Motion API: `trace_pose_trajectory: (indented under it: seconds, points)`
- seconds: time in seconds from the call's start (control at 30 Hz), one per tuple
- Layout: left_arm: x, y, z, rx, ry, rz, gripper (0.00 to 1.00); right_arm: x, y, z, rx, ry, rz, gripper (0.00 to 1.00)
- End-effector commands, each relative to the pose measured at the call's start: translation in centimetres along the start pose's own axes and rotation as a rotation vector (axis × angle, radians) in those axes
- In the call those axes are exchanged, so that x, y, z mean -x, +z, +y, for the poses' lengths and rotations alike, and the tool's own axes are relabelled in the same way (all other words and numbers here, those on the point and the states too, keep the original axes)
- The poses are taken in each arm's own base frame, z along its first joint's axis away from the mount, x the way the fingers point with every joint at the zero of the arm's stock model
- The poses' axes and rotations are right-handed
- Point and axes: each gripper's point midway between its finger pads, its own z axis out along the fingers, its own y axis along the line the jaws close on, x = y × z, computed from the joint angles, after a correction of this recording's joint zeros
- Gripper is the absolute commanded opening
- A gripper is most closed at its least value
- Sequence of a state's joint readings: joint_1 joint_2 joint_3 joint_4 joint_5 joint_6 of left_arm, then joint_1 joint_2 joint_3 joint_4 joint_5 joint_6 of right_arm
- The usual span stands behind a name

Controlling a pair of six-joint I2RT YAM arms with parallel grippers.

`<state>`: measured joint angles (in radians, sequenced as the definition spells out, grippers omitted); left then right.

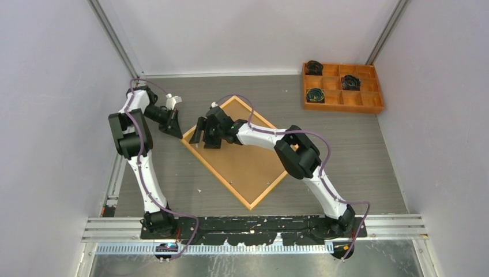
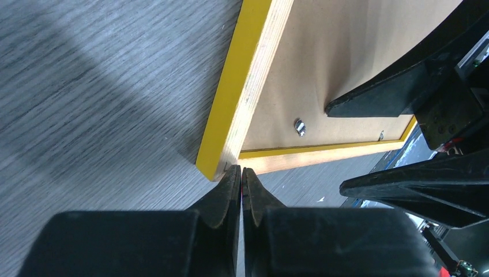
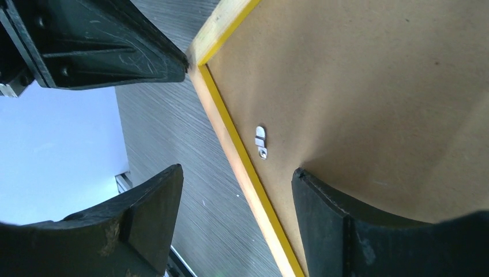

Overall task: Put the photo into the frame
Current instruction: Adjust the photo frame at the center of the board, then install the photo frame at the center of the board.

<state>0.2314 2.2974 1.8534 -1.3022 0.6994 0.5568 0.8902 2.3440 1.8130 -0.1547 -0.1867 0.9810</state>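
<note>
Frame (image 1: 216, 175): face down near the middle of the bench (image 1: 357, 167), turned diamond-wise. Its long axis runs from the far-left side toward the near-right. A brown backing board (image 1: 242, 167) sits inside the yellow border, with a small metal tab (image 3: 260, 141) close to the near-left long edge.

Photo: not visible in any view. It may lie beneath the board, but that cannot be told.

Left pincer (image 2: 241, 171): pressed together, nothing seen between the tips, which sit right at the frame's left corner, touching it or very nearly.

Right pincer (image 3: 236, 173): spread, straddling the near-left long edge just beside that same corner. One finger is over bare bench, the other over the board.

Relation for the coming move: both pincers crowd the left corner, and the frame stretches away from them toward the near-right. The left arm is nearer the corner itself, the right arm nearer the board and tab.

Orange tray (image 1: 369, 99): at the far-right corner of the bench, well apart from the frame. Dark coiled items (image 1: 315, 95) lie in three compartments: far-left, near-left and one toward the middle.
</note>
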Motion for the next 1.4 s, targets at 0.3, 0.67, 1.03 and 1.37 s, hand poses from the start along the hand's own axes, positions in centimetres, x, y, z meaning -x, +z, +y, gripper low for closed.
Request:
trace_pose_trajectory:
  seconds: [0.3,0.67,1.03,1.37]
  points:
    - [-0.1,0.1,0.2,-0.008,0.009,-0.006,0.03,-0.4,1.5,3.2,0.092,0.028,0.014,0.72]
    - [-0.3,0.2,0.0,-0.015,0.013,-0.005,0.02,-1.2,2.5,3.2,0.098,0.040,0.033,0.69]
    - [-0.6,0.6,0.0,-0.026,0.013,0.005,0.01,-1.2,2.8,3.3,0.104,0.051,0.032,0.68]
    - [-1.0,0.7,0.0,-0.027,0.019,0.011,0.01,0.6,1.4,3.3,0.101,-0.110,0.028,0.69]
